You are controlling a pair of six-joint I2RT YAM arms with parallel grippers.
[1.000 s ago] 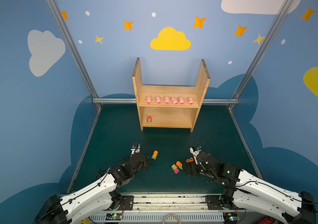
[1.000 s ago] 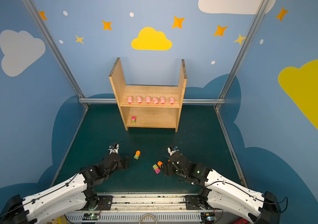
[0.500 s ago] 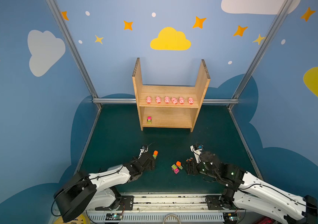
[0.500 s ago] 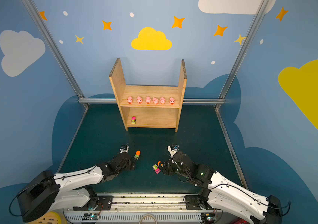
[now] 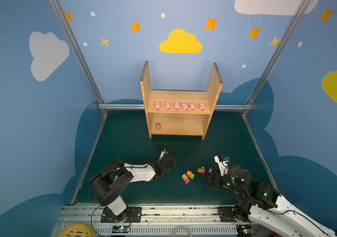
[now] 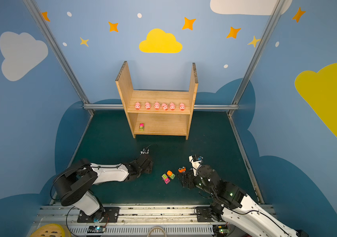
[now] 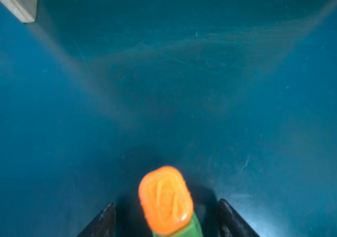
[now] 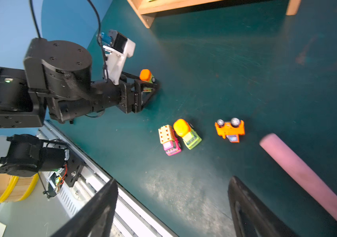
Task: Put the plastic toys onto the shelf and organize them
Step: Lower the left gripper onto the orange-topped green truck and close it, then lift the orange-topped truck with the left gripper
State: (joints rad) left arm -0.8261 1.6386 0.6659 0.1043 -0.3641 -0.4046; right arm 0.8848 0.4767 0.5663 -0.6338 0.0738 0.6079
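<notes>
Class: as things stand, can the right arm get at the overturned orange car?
Probably yes: the open right pincer faces the overturned orange car across bare mat; the pink handle lies aside.

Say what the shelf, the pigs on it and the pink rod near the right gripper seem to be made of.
Shelf: pale unpainted wood with a matte finish. Grain lines show on the boards, and the dark, rough top edges hint at plywood or similar board.
Pigs: probably moulded plastic or rubber, being smooth, evenly pink and slightly shiny.
Pink rod: looks like foam or soft rubber, with a dull surface and no highlights.
</notes>
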